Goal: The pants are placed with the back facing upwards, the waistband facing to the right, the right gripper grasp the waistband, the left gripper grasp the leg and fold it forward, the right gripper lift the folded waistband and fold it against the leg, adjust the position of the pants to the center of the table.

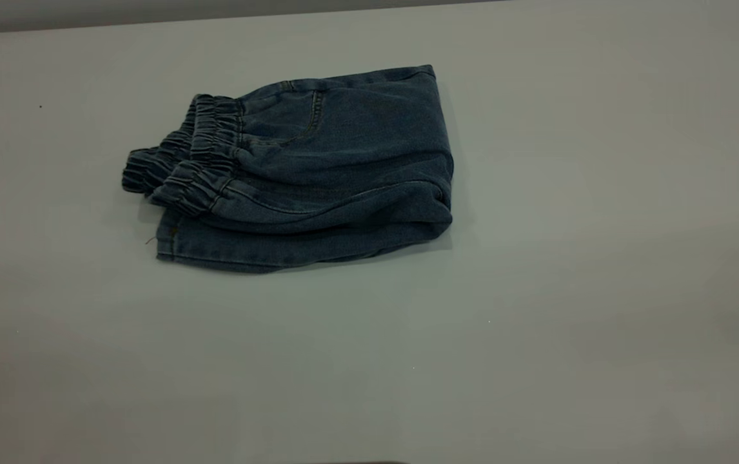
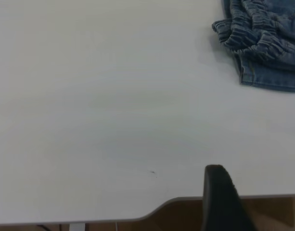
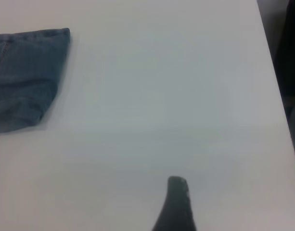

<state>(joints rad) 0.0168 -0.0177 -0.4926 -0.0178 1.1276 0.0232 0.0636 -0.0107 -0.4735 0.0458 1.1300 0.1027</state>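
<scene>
The table [image 1: 601, 258] is big, flat and pale grey, and a darker strip runs behind its far edge. One pair of pants [image 1: 318, 174] lies folded on it, a bit left of the middle and toward the far side. The puckered waistband [image 1: 195, 161] points left, on top of the leg hem [image 1: 215, 248]. The left gripper [image 2: 253, 202] and right gripper [image 3: 178, 204] sit well away from the pants, holding nothing. I cannot tell how far open either one is.
</scene>
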